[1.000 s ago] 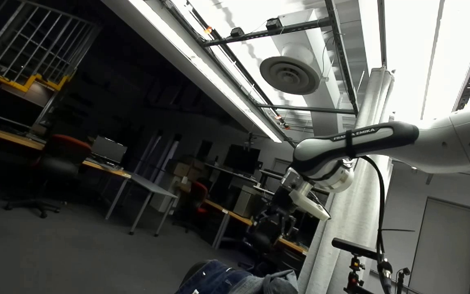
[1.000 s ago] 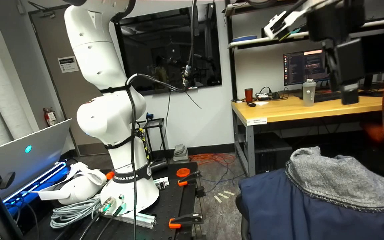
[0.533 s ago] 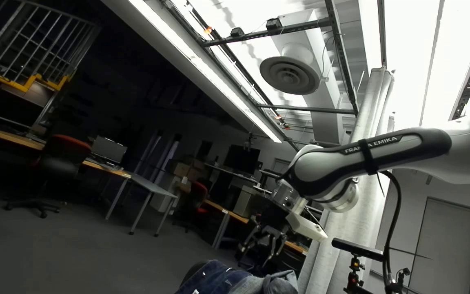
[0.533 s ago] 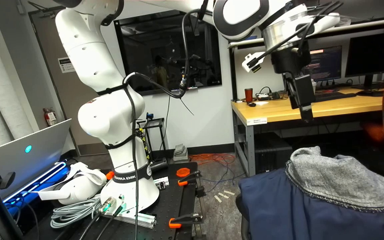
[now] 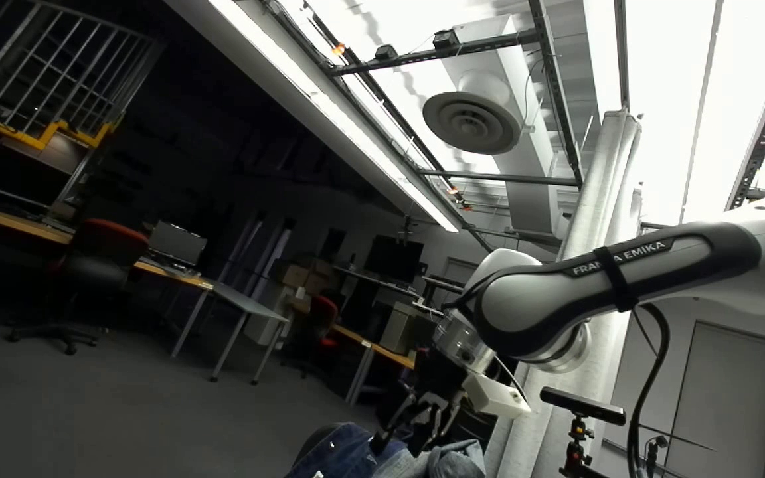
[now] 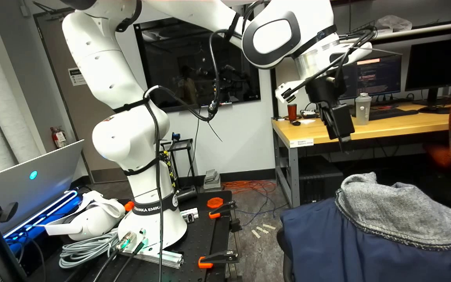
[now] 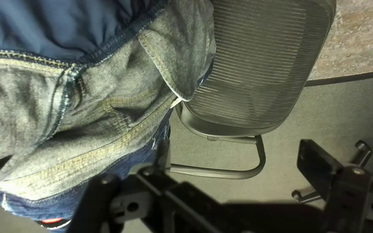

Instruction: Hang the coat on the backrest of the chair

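At the near right of the scene, the coat (image 6: 350, 243) lies loosely over the chair (image 7: 251, 74), navy lining toward the near side and a grey fold toward the far side. As the wrist view shows, it covers part of the chair and leaves a mesh panel (image 7: 261, 42) bare beside it; whether that panel is seat or backrest I cannot tell, so neither can I say that the coat truly hangs rather than merely lies there. Close above, the jaws are spread wide with no cloth between them, and in an exterior view the arm (image 6: 276, 43) holds them apart from the coat. My judgement is that the coat is at the proper chair but not gripped, so grasping, lifting, settling it squarely on the backrest and letting go probably all remain. Should the cloth already sit on the backrest, only straightening it and backing off would be left. Farther off on the right, the desk (image 6: 319, 131) carries a shaker bottle (image 6: 362, 109) and a red cup (image 6: 292, 112), which seem to play no part.
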